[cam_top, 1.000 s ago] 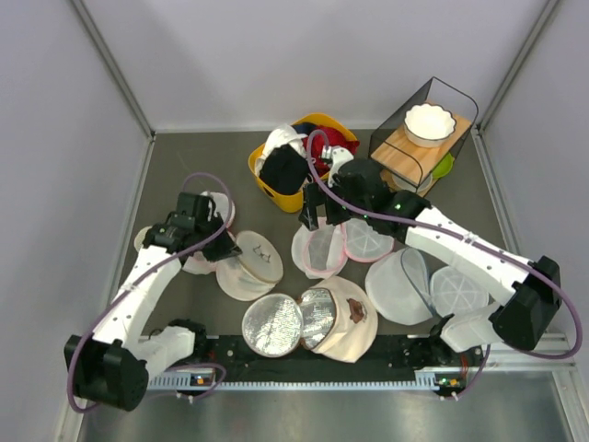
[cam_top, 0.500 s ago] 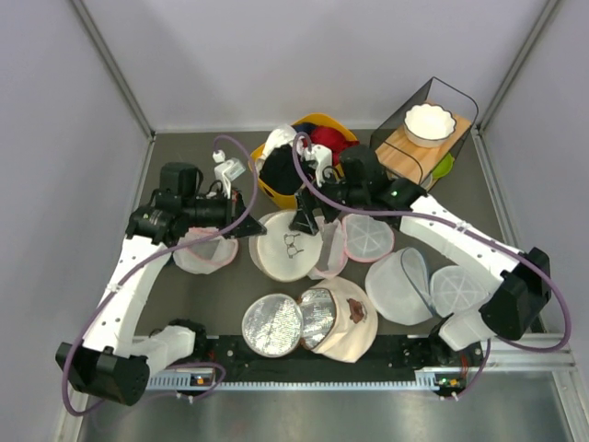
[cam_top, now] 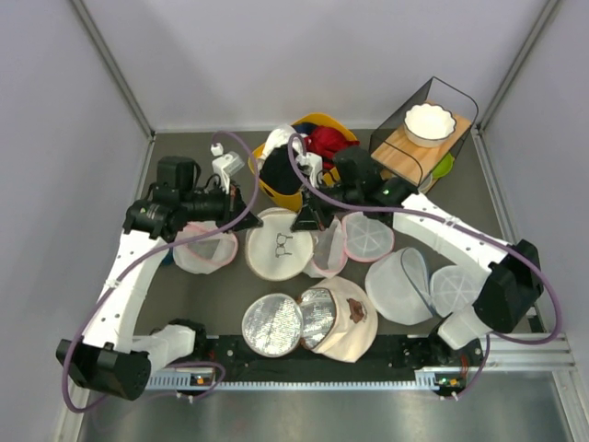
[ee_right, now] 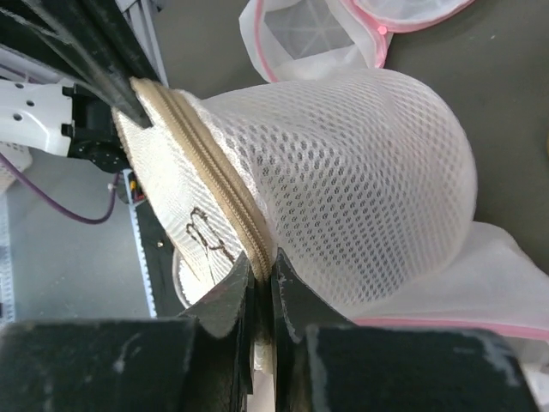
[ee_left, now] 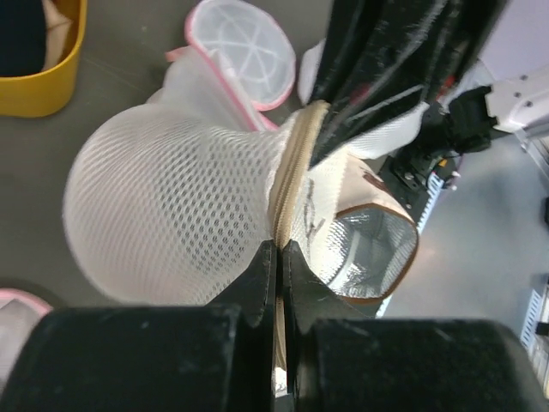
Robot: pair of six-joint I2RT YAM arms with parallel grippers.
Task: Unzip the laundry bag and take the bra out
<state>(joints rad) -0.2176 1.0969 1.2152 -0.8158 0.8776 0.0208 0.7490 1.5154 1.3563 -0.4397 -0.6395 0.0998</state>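
Observation:
The laundry bag (cam_top: 281, 247), a cream-white mesh drum, hangs between my two grippers at the table's middle, its flat face with the black glasses mark (cam_top: 283, 243) turned upward. My left gripper (cam_top: 249, 218) pinches the tan zip band (ee_left: 290, 176) at the bag's left rim, jaws shut (ee_left: 280, 246). My right gripper (cam_top: 306, 221) is shut (ee_right: 262, 260) on the same zip band (ee_right: 214, 176) at the right rim. The zip looks closed along the stretch I see. The bra is hidden.
A yellow bin (cam_top: 265, 180) of dark, red and white garments stands just behind the bag. A wire rack (cam_top: 402, 157) with a white bowl (cam_top: 430, 122) is back right. Pink-trimmed mesh bags (cam_top: 204, 249) (cam_top: 367, 236), flat white mesh discs (cam_top: 457, 288) and silver-lined pouches (cam_top: 273, 324) lie around.
The left gripper lifted the laundry bag and carried it right, toward the middle. The right gripper, open a moment ago, came to the bag's right rim and shut on the zip band.

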